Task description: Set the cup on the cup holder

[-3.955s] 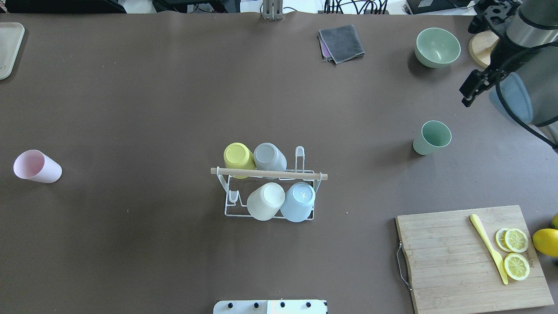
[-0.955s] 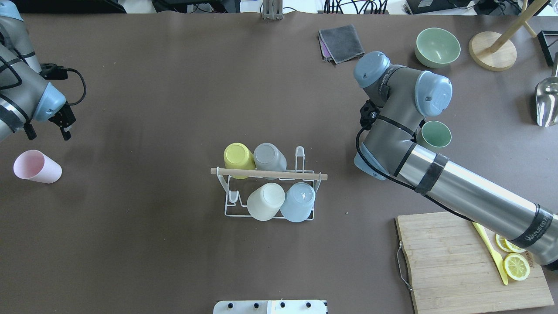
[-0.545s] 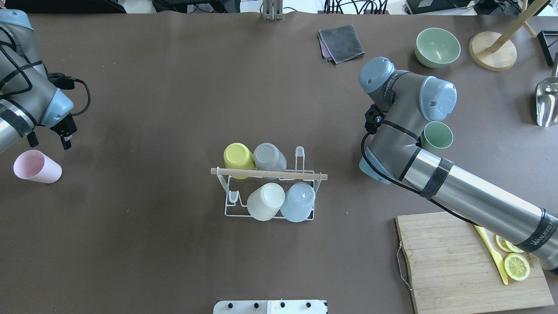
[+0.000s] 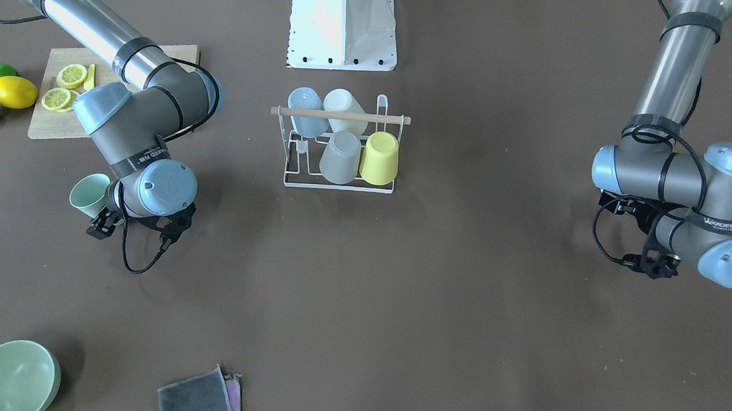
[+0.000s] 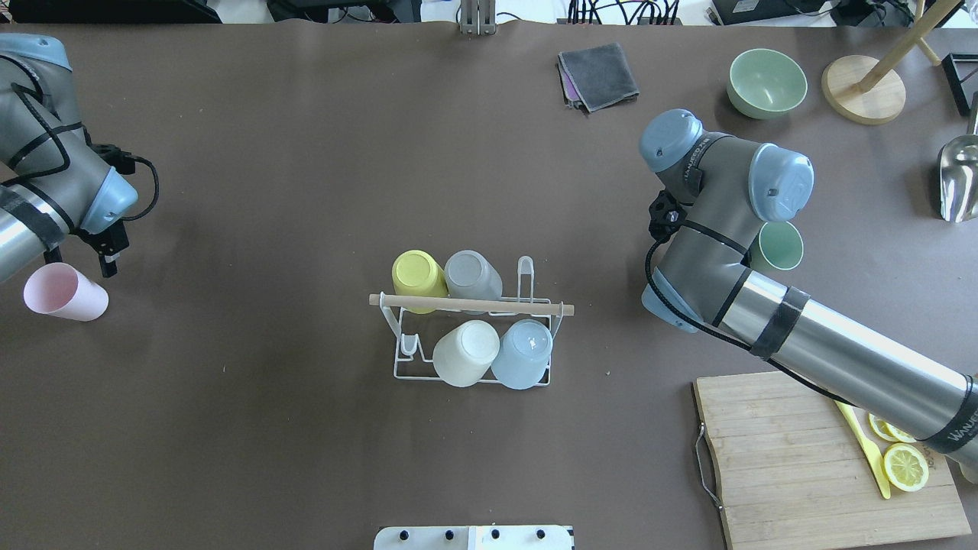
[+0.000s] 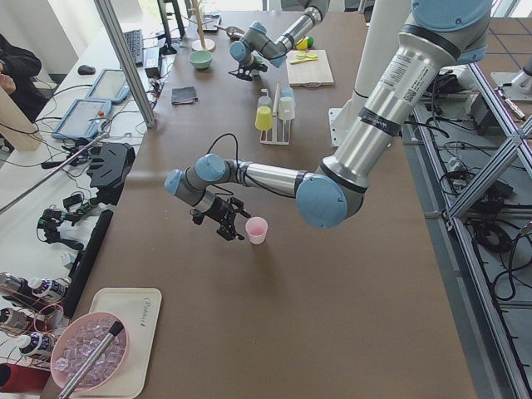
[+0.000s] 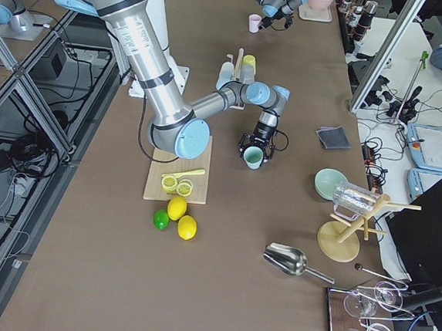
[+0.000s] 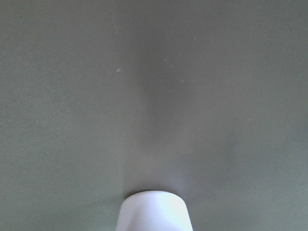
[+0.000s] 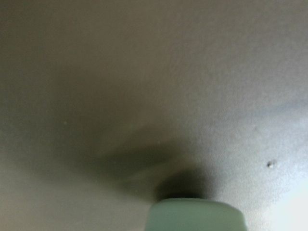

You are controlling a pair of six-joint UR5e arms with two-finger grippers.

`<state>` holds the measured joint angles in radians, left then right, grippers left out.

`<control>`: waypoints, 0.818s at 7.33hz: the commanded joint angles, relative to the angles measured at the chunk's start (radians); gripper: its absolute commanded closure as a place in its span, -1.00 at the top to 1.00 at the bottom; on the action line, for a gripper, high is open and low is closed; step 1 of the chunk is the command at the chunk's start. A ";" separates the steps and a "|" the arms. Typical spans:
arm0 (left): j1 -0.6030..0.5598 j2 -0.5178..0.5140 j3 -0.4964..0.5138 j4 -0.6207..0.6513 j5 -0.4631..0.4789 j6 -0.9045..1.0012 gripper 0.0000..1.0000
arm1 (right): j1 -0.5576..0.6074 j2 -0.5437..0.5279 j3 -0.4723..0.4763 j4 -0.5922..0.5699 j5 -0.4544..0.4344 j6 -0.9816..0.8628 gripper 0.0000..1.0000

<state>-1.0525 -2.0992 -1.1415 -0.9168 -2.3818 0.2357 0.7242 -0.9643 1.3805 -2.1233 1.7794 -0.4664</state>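
Brown covering spreads over the whole table (image 5: 306,153), and the two grey arms are the biggest things on it. In the overhead view the right arm (image 5: 840,359) slants in from the lower right and the left arm (image 5: 46,176) enters at the left edge. At the centre stands the cup holder (image 5: 470,305), white wire under a pale wooden rod. It carries four upturned cups (image 5: 464,351) and has a free prong (image 5: 525,267) at its upper right and another at its lower left. The green cup (image 5: 781,246) stands mouth up, right of centre and half hidden under the right arm's wrist. The pink cup (image 5: 65,292) stands mouth up at the far left edge. Both are well apart from the holder. They look like thin, smooth tumblers, so probably light and stiff but a little slippery. The tapered wall could slide out of a hard squeeze, so a moderate pinch across the body just below the rim seems the safest hold, leaving the mouth clear to turn down over a prong. The right gripper (image 4: 131,232) has its fingers spread wide just beside the green cup, holding nothing. The left gripper (image 6: 226,223) sits just beside the pink cup. Both fingers show overhead, set well apart, so it reads as spread and empty.
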 commanded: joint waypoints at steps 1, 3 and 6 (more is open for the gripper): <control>0.006 -0.001 0.003 0.000 0.027 0.011 0.95 | -0.002 -0.013 0.011 0.000 0.000 0.000 1.00; 0.015 0.001 0.005 0.000 0.029 0.011 0.95 | 0.000 -0.014 0.011 0.000 0.000 0.000 1.00; 0.034 -0.001 0.014 0.000 0.027 0.011 0.95 | 0.014 -0.017 0.023 -0.010 0.002 0.000 -0.08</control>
<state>-1.0272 -2.0992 -1.1286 -0.9173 -2.3545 0.2470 0.7297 -0.9805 1.3957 -2.1259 1.7797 -0.4663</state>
